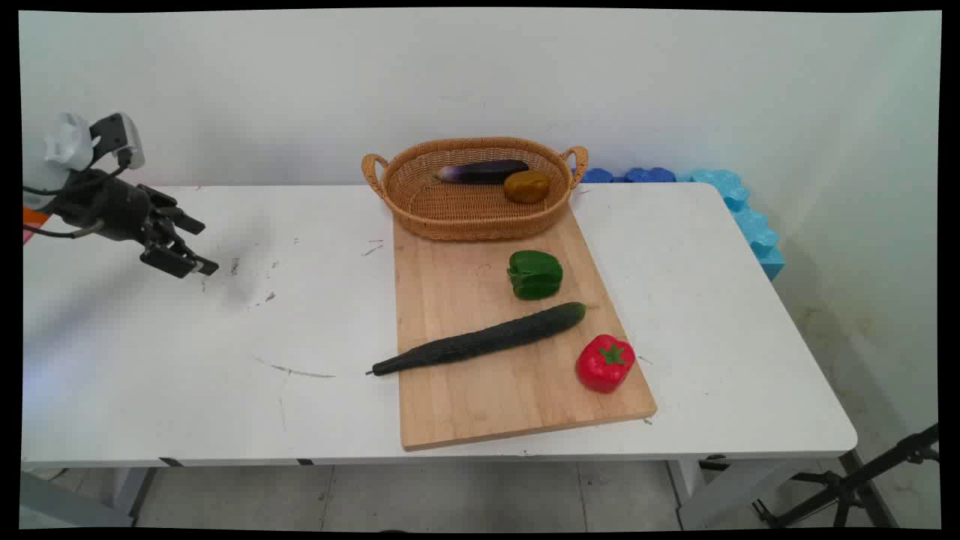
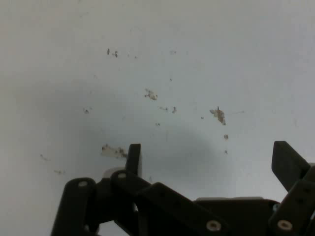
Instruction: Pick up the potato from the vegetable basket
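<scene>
main view: the arm was cut off at the left edge, leaving only its wrist and the claw [image 1: 191,246] in sight above the bare left part of the table [image 1: 225,390]. the basket [image 1: 420,206] at the back held 1 eggplant [image 1: 481,172] and 1 brownish fruit [image 1: 526,187]. on the board [image 1: 480,397] lay a green pepper [image 1: 535,274], a cucumber [image 1: 480,340] and a red pepper [image 1: 605,363], all well apart from the claw.

hand view: the claw [image 2: 209,160] stood with fingers [image 2: 134,157] apart, empty, over scuffed white tabletop.
</scene>
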Robot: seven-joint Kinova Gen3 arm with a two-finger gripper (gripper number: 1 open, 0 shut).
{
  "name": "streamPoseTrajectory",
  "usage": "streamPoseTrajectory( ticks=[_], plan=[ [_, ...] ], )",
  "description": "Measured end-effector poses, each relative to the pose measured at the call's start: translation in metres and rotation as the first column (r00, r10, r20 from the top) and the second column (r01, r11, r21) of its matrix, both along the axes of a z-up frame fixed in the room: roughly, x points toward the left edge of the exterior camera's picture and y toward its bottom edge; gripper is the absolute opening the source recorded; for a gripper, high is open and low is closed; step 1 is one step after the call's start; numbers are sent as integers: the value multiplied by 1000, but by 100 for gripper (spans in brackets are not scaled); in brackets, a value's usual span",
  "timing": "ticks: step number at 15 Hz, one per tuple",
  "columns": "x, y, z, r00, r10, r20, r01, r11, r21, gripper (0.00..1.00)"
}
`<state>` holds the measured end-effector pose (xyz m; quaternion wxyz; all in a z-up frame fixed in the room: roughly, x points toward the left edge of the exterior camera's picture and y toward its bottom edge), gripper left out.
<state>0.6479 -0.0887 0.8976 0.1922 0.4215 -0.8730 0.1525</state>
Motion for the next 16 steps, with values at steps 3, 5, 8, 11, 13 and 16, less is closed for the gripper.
streamPoseTrajectory(
  ticks=[3, 5, 8, 11, 13, 16],
  plan=[
    [-7, -11, 6, 1000, 1, 4, -1, 1000, -21, 100],
    [-15, -22, 12, 1000, -6, 10, 6, 999, -42, 100],
    [-32, -46, 21, 999, -30, 22, 32, 997, -64, 100],
    [-50, -72, 24, 998, -63, 30, 66, 995, -75, 100],
    [-62, -87, 27, 995, -90, 36, 93, 992, -85, 100],
    [-87, -119, 30, 987, -156, 51, 160, 981, -107, 100]
  ],
)
